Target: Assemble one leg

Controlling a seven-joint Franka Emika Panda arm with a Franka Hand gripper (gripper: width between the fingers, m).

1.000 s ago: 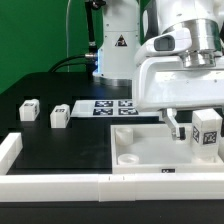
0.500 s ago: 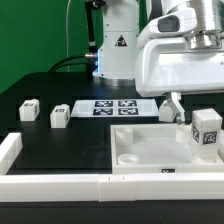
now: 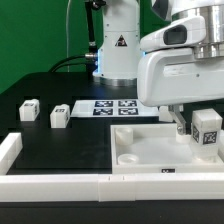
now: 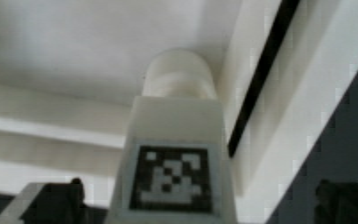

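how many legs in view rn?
4. One leg and a second leg sit on the black table at the exterior view's left; a third leg stands on the white panel at its right. A fourth is partly hidden behind the gripper.

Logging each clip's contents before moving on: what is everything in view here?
Legs: four seen, white with black-and-white markers; two on the table at the exterior view's left, one upright at the panel's right side, one partly hidden behind the gripper.
Panel: one, white, near right of the table.
Bars: at least two, white, along the near edge and left corner.
Marker board: one, white with black tags, mid-table.
Table: one, black.
Arm: one, white, above the panel.
Gripper: one, open, fingers either side of the leg.
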